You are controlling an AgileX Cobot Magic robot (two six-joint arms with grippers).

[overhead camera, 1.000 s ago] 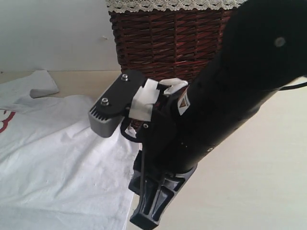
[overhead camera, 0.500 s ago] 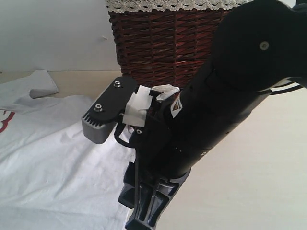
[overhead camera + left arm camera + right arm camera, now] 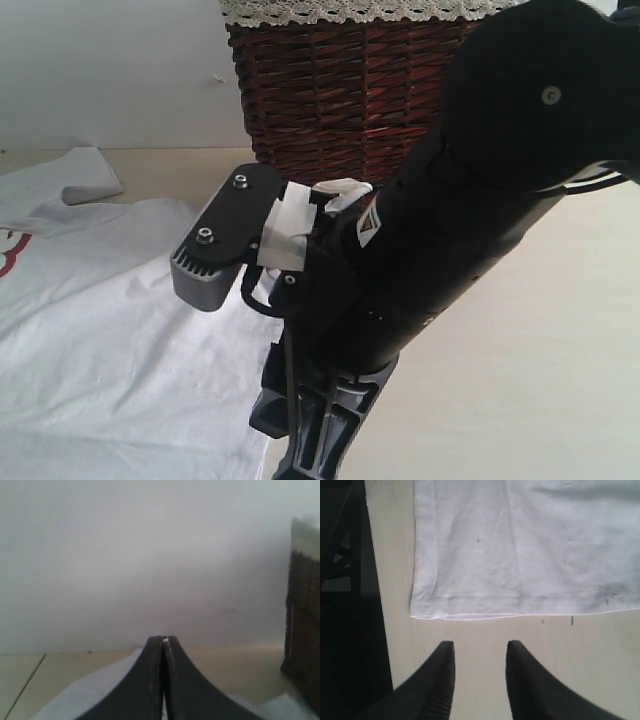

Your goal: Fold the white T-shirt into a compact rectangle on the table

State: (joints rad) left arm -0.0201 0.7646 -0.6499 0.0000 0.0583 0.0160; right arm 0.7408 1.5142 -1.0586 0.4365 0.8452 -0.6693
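**Ana:** Where is your white T-shirt right now?

**Ben:** It lies spread out on the table, on the left side of the exterior view; you can see a bit of red print at the far left edge; one sleeve is curled up near the back.

**Ana:** What is your right claw doing?

**Ben:** Its two fingers stand apart; only bare table shows between them, so it grips nothing; the bottom hem of the shirt lies just past the tips and is not touching them; the corner of the hem is a little to one side.

**Ana:** And your left claw?

**Ben:** It is clenched tight, with the two fingers pressed together; you can see nothing between them; pale cloth shows low down behind it, but it is blurry.

**Ana:** What is the big black thing in the middle?

**Ben:** That is your right arm, reaching down over the table beside the shirt's edge; a brown wicker basket with lace on top stands behind it.
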